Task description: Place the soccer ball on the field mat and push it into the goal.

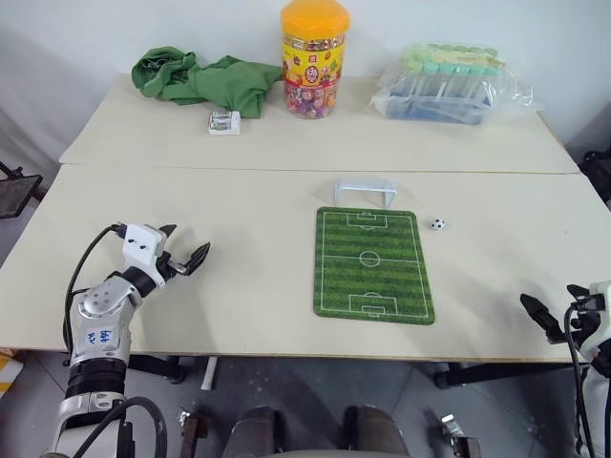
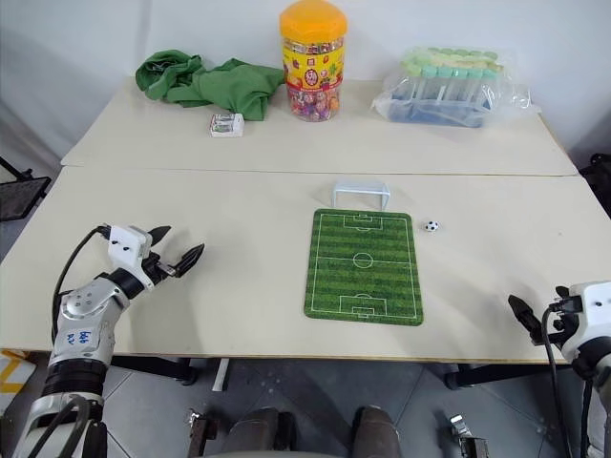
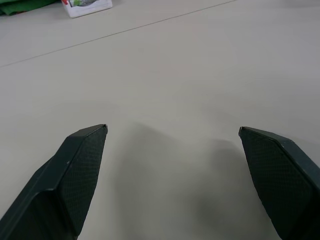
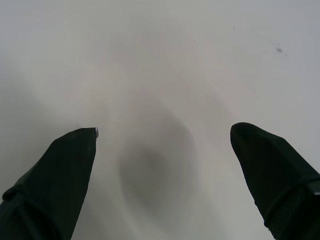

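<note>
A: At the left side of the table (image 1: 239, 315), the left gripper (image 1: 183, 250) hovers with its fingers spread wide and nothing between them. Is it useful for the ball?

B: I think not. Going to the right, the field mat (image 1: 372, 265) lies flat with its long axis running away from the robot, and the goal (image 1: 365, 190) stands just beyond its far short edge. The soccer ball (image 1: 437, 224) rests on the bare table, just beside the mat's right edge, near the far corner.

A: And the right gripper (image 1: 546, 319)?

B: It is at the near right edge of the table, also wide open and empty. The ball lies forward of it and to its left, much nearer to this arm than to the left one. So I judge the right arm should reach forward and inward to pick it.
</note>
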`<state>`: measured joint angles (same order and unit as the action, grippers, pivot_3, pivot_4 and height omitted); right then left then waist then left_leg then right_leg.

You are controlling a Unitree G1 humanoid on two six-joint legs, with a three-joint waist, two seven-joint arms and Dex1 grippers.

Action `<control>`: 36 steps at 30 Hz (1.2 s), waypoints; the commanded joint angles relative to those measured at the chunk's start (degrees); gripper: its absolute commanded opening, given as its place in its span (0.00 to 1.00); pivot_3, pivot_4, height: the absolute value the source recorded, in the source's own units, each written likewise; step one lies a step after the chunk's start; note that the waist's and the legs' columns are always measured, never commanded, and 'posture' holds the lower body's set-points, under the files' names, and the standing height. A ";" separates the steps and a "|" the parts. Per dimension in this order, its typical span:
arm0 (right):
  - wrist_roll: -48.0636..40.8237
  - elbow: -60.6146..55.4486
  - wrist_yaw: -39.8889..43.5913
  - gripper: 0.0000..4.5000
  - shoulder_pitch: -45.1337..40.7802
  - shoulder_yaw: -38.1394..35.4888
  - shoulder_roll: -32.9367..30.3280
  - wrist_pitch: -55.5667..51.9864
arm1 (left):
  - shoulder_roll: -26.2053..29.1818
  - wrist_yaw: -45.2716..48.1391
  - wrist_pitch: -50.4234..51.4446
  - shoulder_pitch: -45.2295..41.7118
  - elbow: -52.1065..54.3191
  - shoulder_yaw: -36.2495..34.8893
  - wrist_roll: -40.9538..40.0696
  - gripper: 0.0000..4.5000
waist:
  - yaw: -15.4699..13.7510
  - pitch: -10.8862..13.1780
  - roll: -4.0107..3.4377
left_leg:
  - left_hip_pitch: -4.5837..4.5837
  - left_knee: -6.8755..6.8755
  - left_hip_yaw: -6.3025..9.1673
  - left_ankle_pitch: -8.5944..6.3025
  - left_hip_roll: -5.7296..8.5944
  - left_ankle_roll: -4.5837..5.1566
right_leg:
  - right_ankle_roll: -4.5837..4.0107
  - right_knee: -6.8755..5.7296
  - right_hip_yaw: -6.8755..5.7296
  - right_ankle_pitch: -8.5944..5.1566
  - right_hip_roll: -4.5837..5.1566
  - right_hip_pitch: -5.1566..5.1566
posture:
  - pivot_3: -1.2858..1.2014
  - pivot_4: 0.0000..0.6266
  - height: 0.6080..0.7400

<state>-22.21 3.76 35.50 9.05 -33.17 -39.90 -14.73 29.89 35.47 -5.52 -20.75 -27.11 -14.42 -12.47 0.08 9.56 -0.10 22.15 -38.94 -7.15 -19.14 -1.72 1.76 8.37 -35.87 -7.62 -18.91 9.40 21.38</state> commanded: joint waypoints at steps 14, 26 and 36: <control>-2.38 -5.05 0.27 0.99 -5.67 -0.10 -3.49 -5.52 | 0.04 2.36 4.68 -0.28 6.41 0.24 -2.94 1.00 | 0.26 0.06 0.09 | 0.02 -0.05 0.00 0.00 0.00 0.00 | 0.00 -0.01 0.01 0.00 -0.01 0.00 | 0.52 0.24 1.00; 0.69 7.93 4.70 0.99 -35.23 18.65 -3.27 -12.23 | -1.06 28.12 3.46 -0.13 9.03 0.50 -17.14 1.00 | 0.18 0.11 0.18 | 0.17 -0.13 0.04 0.00 -0.01 -0.01 | 0.00 -0.05 -0.09 0.00 -0.04 0.10 | 0.52 0.24 1.00; 9.16 37.04 6.86 0.99 -53.25 26.72 3.55 0.18 | -0.47 39.24 5.98 8.20 16.98 -0.43 -24.14 1.00 | 1.17 0.14 0.18 | 0.23 -0.04 0.16 0.00 0.02 -0.01 | 0.01 -0.04 -0.19 0.01 -0.06 0.12 | 0.52 0.24 1.00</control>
<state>-13.63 39.23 41.54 -42.80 -5.93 -35.91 -16.76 28.27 74.53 -0.32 -13.50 -13.15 -14.43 -35.61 1.25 9.70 0.08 22.38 -38.98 -6.95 -19.14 -1.70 1.75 8.38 -35.92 -7.81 -18.90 9.35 21.50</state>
